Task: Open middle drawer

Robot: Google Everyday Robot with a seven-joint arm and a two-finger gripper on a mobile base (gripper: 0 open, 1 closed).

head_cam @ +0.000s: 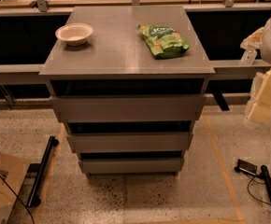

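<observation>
A grey cabinet (126, 55) stands in the middle of the camera view with three flat handleless drawer fronts. The middle drawer (128, 142) is the long grey panel between the wider top front (126, 108) and the narrower bottom front (131, 165). A dark gap shows above each front. My arm's cream and white parts come in at the right edge, and my gripper (265, 99) hangs there, well to the right of the cabinet and higher than the top front. It touches nothing.
A white bowl (74, 32) and a green snack bag (163, 40) lie on the cabinet top. A cardboard box (0, 183) and a black bar (42, 171) are on the floor at the left. A small black device (247, 167) and cables are at the right.
</observation>
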